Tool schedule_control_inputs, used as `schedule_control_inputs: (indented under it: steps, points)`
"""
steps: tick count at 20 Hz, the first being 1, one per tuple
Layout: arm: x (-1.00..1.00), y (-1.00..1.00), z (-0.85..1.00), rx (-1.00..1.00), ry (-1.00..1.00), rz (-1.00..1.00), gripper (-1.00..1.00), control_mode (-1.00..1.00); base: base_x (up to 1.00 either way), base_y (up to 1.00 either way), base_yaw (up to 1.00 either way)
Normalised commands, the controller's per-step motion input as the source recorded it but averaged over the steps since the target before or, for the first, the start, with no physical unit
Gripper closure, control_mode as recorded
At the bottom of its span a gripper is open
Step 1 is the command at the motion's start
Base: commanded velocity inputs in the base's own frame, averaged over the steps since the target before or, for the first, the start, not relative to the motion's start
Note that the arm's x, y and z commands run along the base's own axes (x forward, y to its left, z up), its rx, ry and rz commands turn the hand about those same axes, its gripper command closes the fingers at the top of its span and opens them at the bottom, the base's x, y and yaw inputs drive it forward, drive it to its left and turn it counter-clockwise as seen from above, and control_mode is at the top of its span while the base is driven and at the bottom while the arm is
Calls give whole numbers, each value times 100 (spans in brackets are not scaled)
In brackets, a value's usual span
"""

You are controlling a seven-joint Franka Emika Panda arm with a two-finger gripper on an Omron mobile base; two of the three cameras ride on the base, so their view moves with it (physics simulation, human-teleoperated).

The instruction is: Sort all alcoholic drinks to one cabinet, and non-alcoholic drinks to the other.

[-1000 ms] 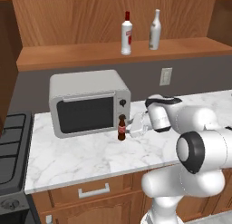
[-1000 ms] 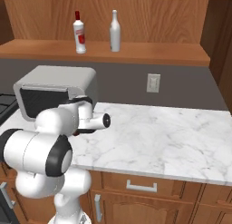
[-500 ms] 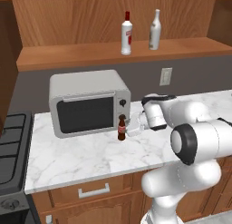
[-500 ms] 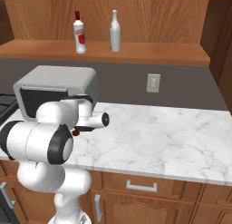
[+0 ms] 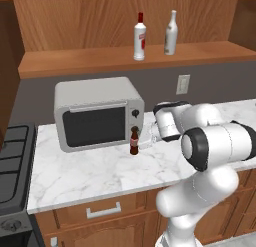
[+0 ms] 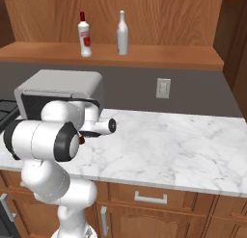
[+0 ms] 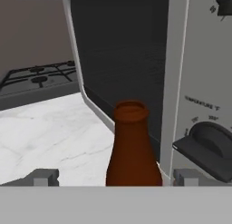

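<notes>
Claw [image 7: 116, 177] wide around slim brown glass cola bottle [image 7: 132, 148] on marble counter [image 5: 90, 173]

We were in a home kitchen. We saw a marble tabletop [image 5: 90, 173] over wooden cabinet drawers [image 5: 102, 211], a grey microwave [image 5: 97, 113] standing on it, a gas stove [image 5: 12, 158] beside it, a wall socket [image 5: 183, 84], and a wooden shelf [image 5: 100, 63] carrying two bottles [image 5: 139, 38].

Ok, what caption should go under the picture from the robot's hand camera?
Open gripper lined up on the small brown bottle standing on the marble counter beside the microwave.
</notes>
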Motion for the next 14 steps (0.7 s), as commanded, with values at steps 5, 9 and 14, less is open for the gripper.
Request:
schedule_control_inputs:
  steps: [5, 9, 14]
  points:
    - [14, 0, -13, 0, 0, 0, -100, -100, 0, 0, 0]
    - [18, 0, -13, 0, 0, 0, -100, -100, 0, 0, 0]
    - [17, 0, -10, 0, 0, 0, -100, -100, 0, 0, 0]
